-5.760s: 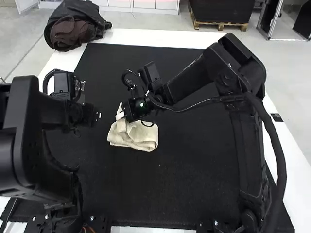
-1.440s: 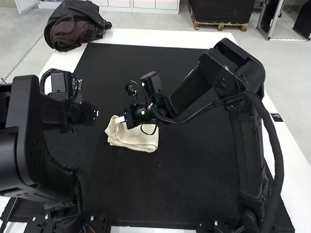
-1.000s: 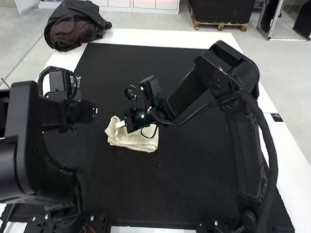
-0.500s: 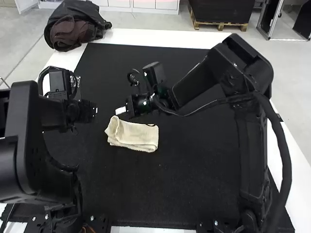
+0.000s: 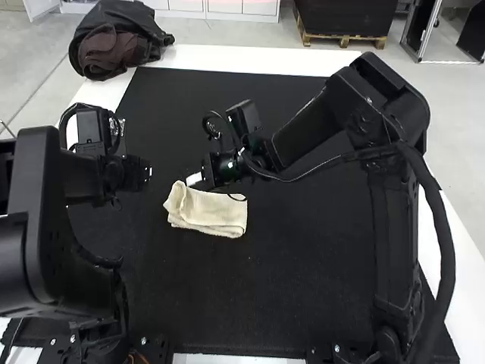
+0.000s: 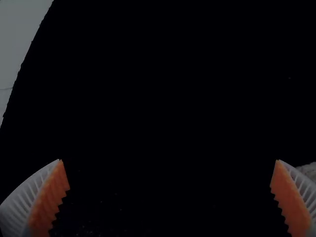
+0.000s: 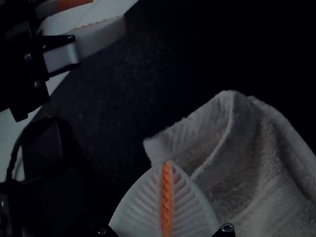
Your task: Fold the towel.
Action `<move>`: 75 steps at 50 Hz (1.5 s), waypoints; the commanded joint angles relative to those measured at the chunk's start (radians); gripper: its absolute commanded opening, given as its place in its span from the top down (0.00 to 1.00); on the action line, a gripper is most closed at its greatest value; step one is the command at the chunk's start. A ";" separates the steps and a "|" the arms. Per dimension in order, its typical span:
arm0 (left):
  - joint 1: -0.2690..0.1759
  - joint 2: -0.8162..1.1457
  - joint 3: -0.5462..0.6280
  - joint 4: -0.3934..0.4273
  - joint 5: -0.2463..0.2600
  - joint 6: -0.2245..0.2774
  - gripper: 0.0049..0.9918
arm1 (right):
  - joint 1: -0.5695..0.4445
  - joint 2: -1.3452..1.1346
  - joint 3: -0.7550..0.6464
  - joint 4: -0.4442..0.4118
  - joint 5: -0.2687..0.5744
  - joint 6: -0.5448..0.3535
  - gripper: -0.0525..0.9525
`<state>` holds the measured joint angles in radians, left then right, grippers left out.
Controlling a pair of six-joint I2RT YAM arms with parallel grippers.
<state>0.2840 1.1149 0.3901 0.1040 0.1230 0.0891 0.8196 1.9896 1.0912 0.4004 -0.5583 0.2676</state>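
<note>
I have my right arm [image 5: 390, 243] rising from its base at the near edge of the surface [image 5: 227, 59], the elbow bent high. From there the forearm slopes down and inward, reaching across to the middle of the mat [image 5: 235, 288]. A thick black cable [image 5: 442, 243] bows out along the outer side of this arm. The right end effector [image 5: 194, 179] sits at the far side of the towel [image 5: 212, 212], near its raised left end, as I look down from the high view. On its wrist view, the right end effector [image 7: 167, 163] is narrow, its two ribbed white fingers brought together so the orange pads [image 7: 166, 197] meet. The towel spreads out just beyond and beside them, though I cannot tell whether the tips touch it.

My left arm [image 5: 57, 227] looms close at the left, with its forearm low over the mat and the left end effector [image 5: 148, 173] pointing in toward the towel, a little apart from it. From its own wrist, I see the left end effector [image 6: 169, 160] wide, bare mat between its fingers.

The cream towel lies folded in a small, layered bundle, its left end curled up into a loose fold.
</note>
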 commanded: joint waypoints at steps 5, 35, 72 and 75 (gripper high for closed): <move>0.004 -0.010 0.035 0.000 -0.002 -0.008 0.03 | -0.004 0.020 -0.017 0.012 -0.011 -0.016 0.96; 0.009 -0.013 0.038 -0.009 0.000 -0.009 0.03 | 0.013 0.109 0.015 0.046 -0.008 -0.018 0.96; 0.012 -0.013 0.038 -0.009 0.006 -0.008 0.03 | 0.044 0.199 0.110 0.051 -0.008 -0.013 0.96; 0.011 -0.013 0.036 -0.009 0.010 -0.008 0.03 | 0.047 0.207 0.118 0.051 -0.008 -0.014 0.96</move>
<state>0.2844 1.1149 0.3901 0.0933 0.1234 0.0887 0.8555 2.1777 1.1774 0.4427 -0.5579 0.2615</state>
